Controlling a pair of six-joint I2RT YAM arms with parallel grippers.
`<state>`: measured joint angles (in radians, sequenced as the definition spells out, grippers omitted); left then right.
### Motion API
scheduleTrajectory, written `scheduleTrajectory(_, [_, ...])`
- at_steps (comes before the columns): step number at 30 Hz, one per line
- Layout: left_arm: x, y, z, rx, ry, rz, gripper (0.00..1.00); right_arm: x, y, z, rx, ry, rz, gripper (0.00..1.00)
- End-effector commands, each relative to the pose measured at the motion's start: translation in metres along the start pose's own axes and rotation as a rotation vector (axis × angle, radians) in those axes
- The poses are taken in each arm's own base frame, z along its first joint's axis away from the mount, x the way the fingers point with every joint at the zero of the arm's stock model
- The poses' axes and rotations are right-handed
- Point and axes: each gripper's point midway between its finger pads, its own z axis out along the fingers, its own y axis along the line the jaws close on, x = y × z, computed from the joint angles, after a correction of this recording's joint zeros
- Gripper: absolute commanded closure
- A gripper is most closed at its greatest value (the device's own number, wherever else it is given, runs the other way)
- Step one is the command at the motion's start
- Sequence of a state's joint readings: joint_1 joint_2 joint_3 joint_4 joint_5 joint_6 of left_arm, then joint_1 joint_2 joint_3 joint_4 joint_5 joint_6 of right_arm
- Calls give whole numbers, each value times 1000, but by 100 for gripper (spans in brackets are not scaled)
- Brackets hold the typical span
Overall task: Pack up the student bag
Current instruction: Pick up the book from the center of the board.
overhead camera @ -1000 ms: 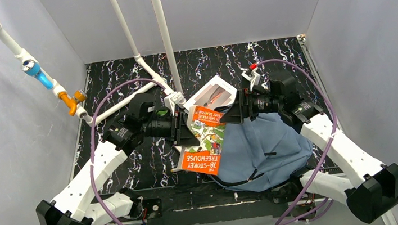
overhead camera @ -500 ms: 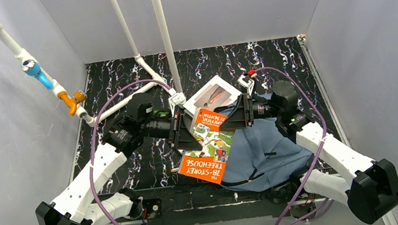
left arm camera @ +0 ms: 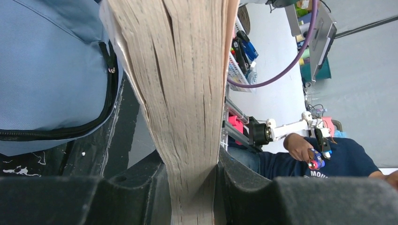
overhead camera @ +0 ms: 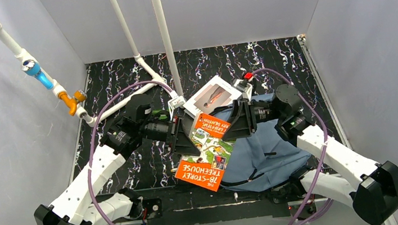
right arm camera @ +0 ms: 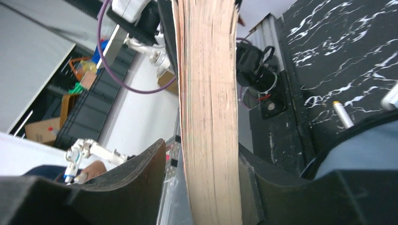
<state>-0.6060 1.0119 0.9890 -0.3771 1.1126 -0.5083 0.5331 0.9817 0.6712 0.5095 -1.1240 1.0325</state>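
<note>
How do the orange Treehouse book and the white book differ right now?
The orange Treehouse book is clamped in the left gripper, lifted at the student bag's edge; the white book lies untouched beyond it. The orange one shows nearly whole; the white one is partly covered. Neither is inside the bag yet.

Probably a robotics lab: white-walled booth [overhead camera: 202, 10], cluttered equipment shelves [left arm camera: 241, 51] beyond.

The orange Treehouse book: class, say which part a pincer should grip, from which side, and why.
Grip a long side edge, pinching across the thin page block. The orange book hangs tilted at the student bag's edge, front cover up, so come in sideways, along the cover plane, as the left pincer does from its left.
</note>
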Motion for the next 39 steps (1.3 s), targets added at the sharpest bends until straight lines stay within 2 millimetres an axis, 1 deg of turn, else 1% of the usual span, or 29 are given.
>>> scheduleTrajectory(1, [1, -25, -5, 84, 22, 34, 100, 5, 26, 14, -92, 57, -107, 52])
scheduleTrajectory(2, [1, -25, -6, 83, 21, 43, 100, 6, 27, 16, -96, 61, -115, 62])
scheduleTrajectory(3, [0, -24, -6, 70, 13, 50, 100, 6, 24, 17, -91, 59, -118, 76])
scheduleTrajectory(4, [-2, -22, -7, 38, -3, 64, 100, 5, 19, 18, -74, 54, -110, 93])
scheduleTrajectory(5, [-5, -16, -9, -24, -26, 68, 97, 1, 9, 20, -30, 36, -90, 99])
scheduleTrajectory(6, [-8, -9, -12, -98, -48, 55, 88, -4, 0, 21, 17, 14, -77, 99])
scheduleTrajectory(8, [-17, 7, -23, -279, -125, 22, 60, -16, -12, 22, 87, -51, -55, 99])
scheduleTrajectory(10, [-20, 27, -44, -495, -214, -55, 34, -29, -16, 21, 122, -137, -35, 99])
scheduleTrajectory(12, [-25, 43, -72, -689, -346, -125, 14, -42, -19, 17, 148, -223, -18, 99])
scheduleTrajectory(13, [-24, 48, -83, -758, -402, -166, 5, -49, -24, 15, 174, -268, 6, 99])
scheduleTrajectory(14, [-26, 50, -99, -831, -474, -186, 2, -56, -29, 13, 196, -309, 40, 99])
scheduleTrajectory(16, [-27, 44, -122, -905, -582, -219, 2, -65, -36, 13, 207, -373, 141, 99])
scheduleTrajectory(17, [-28, 42, -134, -936, -652, -241, 2, -69, -34, 14, 179, -404, 192, 99])
scheduleTrajectory(19, [-25, 37, -149, -939, -783, -299, 2, -78, -31, 12, 130, -472, 240, 99])
scheduleTrajectory(20, [-25, 36, -152, -913, -845, -333, 2, -81, -31, 10, 118, -505, 258, 99])
scheduleTrajectory(24, [-30, 31, -142, -676, -1030, -442, 2, -94, -32, 9, 79, -569, 314, 99])
scheduleTrajectory(25, [-31, 29, -139, -608, -1061, -466, 2, -99, -29, 7, 49, -600, 330, 99])
scheduleTrajectory(26, [-35, 30, -133, -554, -1073, -480, 2, -100, -25, 5, 20, -618, 343, 99])
scheduleTrajectory(27, [-37, 28, -127, -490, -1079, -482, 2, -102, -24, 3, 2, -636, 360, 99])
scheduleTrajectory(29, [-41, 26, -121, -408, -1095, -489, 2, -105, -22, 0, -25, -662, 375, 99])
scheduleTrajectory(30, [-43, 24, -113, -358, -1073, -489, 2, -106, -21, 1, -30, -663, 384, 99])
scheduleTrajectory(32, [-47, 22, -104, -302, -1052, -506, 2, -108, -19, 1, -47, -665, 404, 99])
scheduleTrajectory(34, [-56, 12, -92, -227, -1007, -476, 2, -111, -13, 0, -76, -673, 413, 99])
scheduleTrajectory(35, [-59, 11, -85, -205, -975, -475, 2, -112, -11, 0, -83, -673, 410, 99])
scheduleTrajectory(37, [-65, 8, -78, -177, -941, -467, 2, -111, -11, 0, -79, -668, 407, 99])
scheduleTrajectory(39, [-70, 5, -74, -154, -932, -439, 2, -109, -14, 1, -68, -665, 413, 99])
